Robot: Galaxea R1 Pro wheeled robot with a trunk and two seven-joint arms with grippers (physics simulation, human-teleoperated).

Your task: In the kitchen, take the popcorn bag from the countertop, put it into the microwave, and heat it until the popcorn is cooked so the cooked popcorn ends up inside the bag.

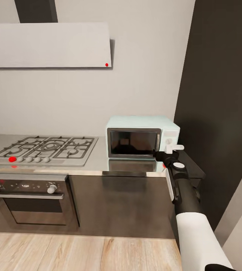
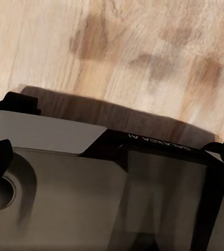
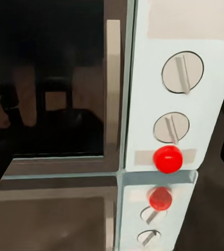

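A kitchen wall is seen ahead, with a grey countertop (image 1: pixel 98 162) on dark cabinets and a light wood floor (image 1: pixel 79 254) in front of it. On the left part of the countertop a gas hob (image 1: pixel 46 149) is set, with a built-in oven (image 1: pixel 29 199) under it and a white hood (image 1: pixel 47 45) above. The microwave (image 1: pixel 141 137) stands at the right end of the countertop, close to a tall dark panel (image 1: pixel 218 94); its door is closed. Between the hob and the microwave a free strip of countertop is left, and little room is left near the front edge. The right gripper (image 1: pixel 170 147) is held just before the control panel (image 3: pixel 169 89), close to the red dot (image 3: pixel 167 158); it cannot be told whether its fingers are apart or together. In the left wrist view the wood floor and the robot's own base (image 2: pixel 91 183) are seen.
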